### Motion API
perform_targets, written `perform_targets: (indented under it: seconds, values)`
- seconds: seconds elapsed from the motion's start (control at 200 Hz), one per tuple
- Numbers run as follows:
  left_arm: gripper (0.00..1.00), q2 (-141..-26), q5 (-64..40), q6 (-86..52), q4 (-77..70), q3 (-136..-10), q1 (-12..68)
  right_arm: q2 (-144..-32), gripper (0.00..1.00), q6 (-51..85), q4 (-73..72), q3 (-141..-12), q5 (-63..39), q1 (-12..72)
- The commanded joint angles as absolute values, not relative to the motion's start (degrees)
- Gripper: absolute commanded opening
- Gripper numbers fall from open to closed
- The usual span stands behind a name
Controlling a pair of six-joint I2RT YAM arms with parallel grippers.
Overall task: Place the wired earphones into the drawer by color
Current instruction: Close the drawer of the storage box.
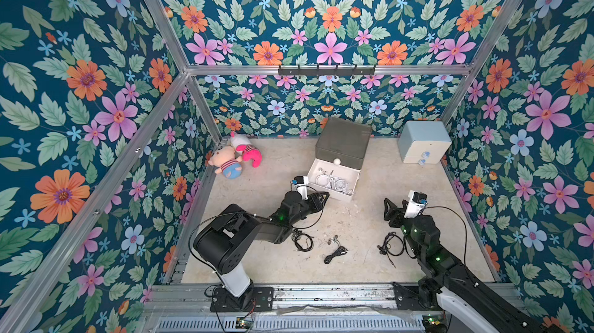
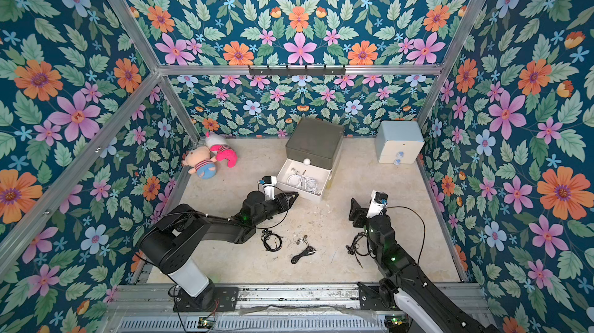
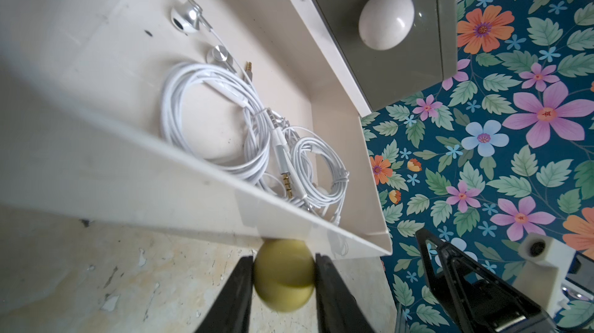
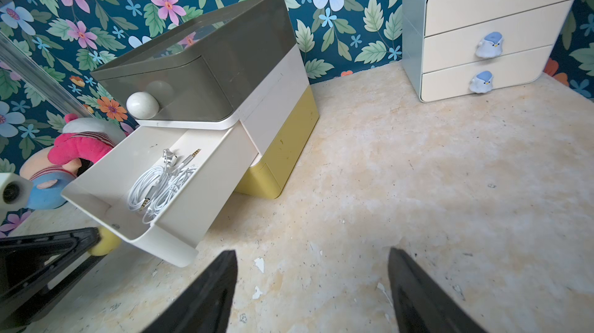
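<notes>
The three-tier drawer box (image 1: 342, 142) stands near the back wall. Its grey top tier (image 4: 193, 68) and yellow bottom tier (image 4: 283, 154) are closed, and its white middle drawer (image 4: 205, 186) is pulled well out. I judge the box to be light plastic, so a hard shove could slide the whole thing across the table (image 1: 369, 219).

My left gripper (image 3: 284, 260) is at the front of that white drawer. Its fingers sit against both sides of the yellow ball knob (image 4: 104, 241), and it holds nothing else. The knob is smooth and round, so I'd keep the grip centred on it.

My right gripper (image 4: 311, 252) hovers over bare table with its jaws wide and nothing between them.

The white earphones (image 4: 154, 186) lie coiled in the open white drawer. Three bundles of black earphones lie on the table in a top view: one beside the left arm (image 1: 302, 240), one in the middle (image 1: 334, 255), and one against the right arm (image 1: 389, 246). I see no red ones.

These bundles look light, limp and easy to snag. I'd pinch across the thickest part of a coil, where several strands gather. I'd avoid a single loop, an earbud or a plug, because any of those could let the coil unravel and trail.
</notes>
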State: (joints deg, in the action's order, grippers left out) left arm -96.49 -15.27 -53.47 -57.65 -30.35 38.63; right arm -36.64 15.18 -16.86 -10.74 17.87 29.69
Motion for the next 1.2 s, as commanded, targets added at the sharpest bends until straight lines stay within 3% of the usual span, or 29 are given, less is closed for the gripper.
perform_targets:
  seconds: [0.0, 1.195]
  values:
    - [0.33, -96.4, -15.6, -53.2, -59.8, -30.8, 38.6, -36.6, 0.79, 14.9, -18.8, -10.8, 17.5, 29.7]
    - [0.34, -99.5, -13.6, -51.8, -57.8, -38.4, 38.2, -35.3, 0.79, 14.9, -18.4, -10.7, 17.6, 29.7]
